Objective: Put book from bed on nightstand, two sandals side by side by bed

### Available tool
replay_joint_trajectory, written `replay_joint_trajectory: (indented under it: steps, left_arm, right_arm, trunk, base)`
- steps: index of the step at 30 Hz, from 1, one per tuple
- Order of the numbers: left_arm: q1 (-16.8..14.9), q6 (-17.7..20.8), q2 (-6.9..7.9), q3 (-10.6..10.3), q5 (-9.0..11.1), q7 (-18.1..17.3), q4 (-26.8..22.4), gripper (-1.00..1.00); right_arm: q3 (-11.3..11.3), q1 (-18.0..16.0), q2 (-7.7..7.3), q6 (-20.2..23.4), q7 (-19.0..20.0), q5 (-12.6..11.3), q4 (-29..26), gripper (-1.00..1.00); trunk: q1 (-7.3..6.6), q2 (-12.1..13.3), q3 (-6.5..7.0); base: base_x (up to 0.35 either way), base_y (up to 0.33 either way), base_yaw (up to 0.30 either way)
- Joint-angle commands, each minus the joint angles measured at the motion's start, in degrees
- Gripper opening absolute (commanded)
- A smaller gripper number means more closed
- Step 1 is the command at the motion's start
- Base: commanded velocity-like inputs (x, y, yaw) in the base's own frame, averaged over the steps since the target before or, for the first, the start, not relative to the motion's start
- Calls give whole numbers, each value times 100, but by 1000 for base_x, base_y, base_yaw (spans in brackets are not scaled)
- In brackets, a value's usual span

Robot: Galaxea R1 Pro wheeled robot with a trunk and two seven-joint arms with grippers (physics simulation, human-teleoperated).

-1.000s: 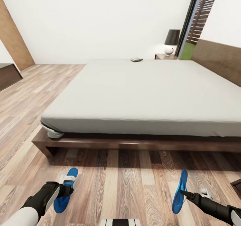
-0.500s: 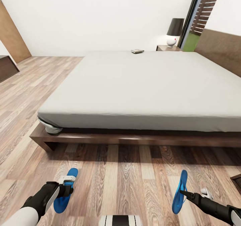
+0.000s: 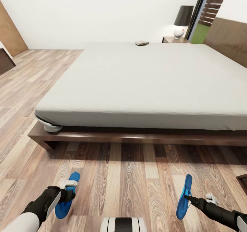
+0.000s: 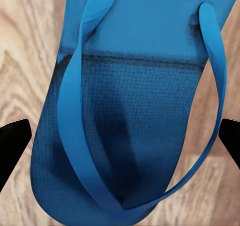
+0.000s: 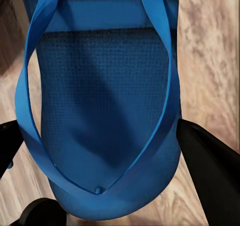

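Observation:
My left gripper (image 3: 67,195) is shut on one bright blue sandal (image 3: 66,195), which hangs low over the wood floor; in the left wrist view black fingertips (image 4: 13,145) flank that sandal (image 4: 135,110). My right gripper (image 3: 187,197) is shut on the other sandal (image 3: 184,197), which is turned on edge; the right wrist view shows this sandal (image 5: 100,116) between the fingers (image 5: 210,171). The bed (image 3: 137,81) lies just ahead. The small dark book (image 3: 141,43) rests at the bed's far edge. Beyond it stands the nightstand (image 3: 174,39) with a lamp (image 3: 181,21).
The bed's dark frame (image 3: 137,137) runs across the floor ahead. A dark cabinet (image 3: 5,58) and a wooden door (image 3: 12,33) are at the far left. The window (image 3: 206,12) and headboard (image 3: 228,41) are at the right. A dark furniture corner (image 3: 243,181) sits at the right edge.
The whole picture has shifted: the bed, book and nightstand sit higher in view, so the camera has moved. Both arms hold the sandals as before.

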Motion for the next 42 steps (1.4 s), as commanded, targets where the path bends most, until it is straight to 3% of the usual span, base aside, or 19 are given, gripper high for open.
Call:
replay_joint_trajectory:
  steps: [1, 5, 9, 19, 25, 42]
  left_arm:
    - [-1, 31, 1, -11, 11, -12, -10, -100]
    - [-1, 24, 0, -11, 11, -19, -10, -100]
    - [-1, -49, 3, -11, 11, -21, -10, -100]
    - [-1, -845, 28, 105, 67, -29, 28, -100]
    - [-1, -959, 33, 222, 88, -30, 49, -100]
    - [-1, -961, 25, 218, 82, -32, 52, -100]
  right_arm:
    - [-14, -3, 0, 53, 8, -35, 1, -100]
    - [-14, -3, 0, 53, 8, -35, 1, -100]
    - [-14, -3, 0, 53, 7, -35, 1, -100]
    - [-14, -4, -5, 53, 8, -35, 1, -100]
    - [-14, -2, -1, 53, 8, -35, 1, -100]
    - [-14, -4, -3, 53, 8, -35, 1, -100]
  trunk:
    - [1, -3, -27]
    - [11, -9, -115]
    - [11, -9, -115]
    - [11, -9, -115]
    - [11, -9, -115]
    - [55, -31, -492]
  base:
    - [0, 0, 0]
    - [0, 0, 0]
    - [0, 0, 0]
    - [0, 0, 0]
    - [0, 0, 0]
    - [0, 0, 0]
